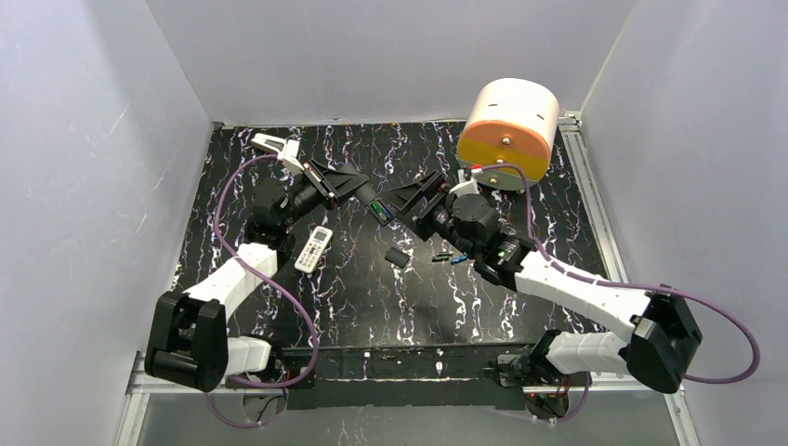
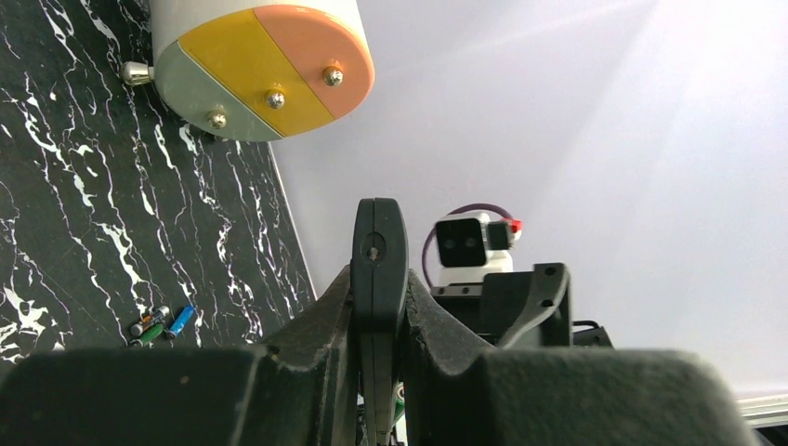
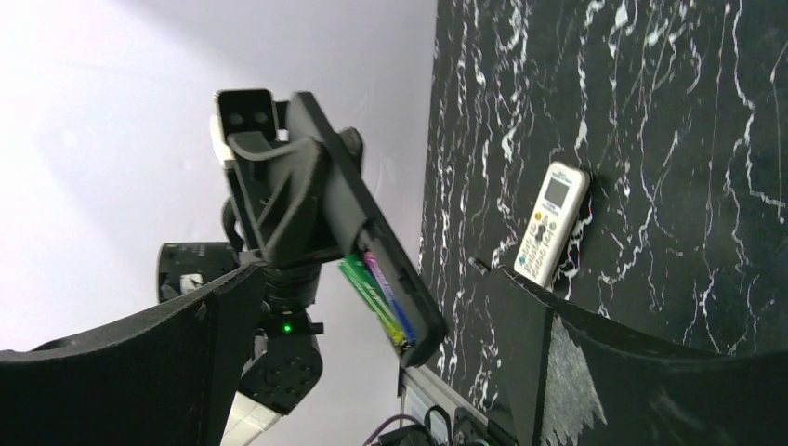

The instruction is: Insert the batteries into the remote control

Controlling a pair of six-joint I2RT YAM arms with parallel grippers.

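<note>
My left gripper (image 1: 348, 183) (image 2: 378, 321) is shut on a long flat black remote control (image 1: 374, 204) (image 2: 378, 251) (image 3: 367, 232), held up off the table. Its open bay holds a green and a blue battery (image 3: 383, 299). My right gripper (image 1: 415, 198) (image 3: 376, 288) is open, and the black remote's lower end hangs between its fingers without touching them. Loose green and blue batteries (image 1: 451, 258) (image 2: 160, 323) lie on the black marbled table (image 1: 372, 307). A slim white remote control (image 1: 313, 249) (image 3: 553, 223) lies flat on the table by the left arm.
A white drum with an orange and yellow face (image 1: 509, 125) (image 2: 260, 65) stands at the table's back right. A small black piece (image 1: 398, 257) lies near the loose batteries. White walls enclose three sides.
</note>
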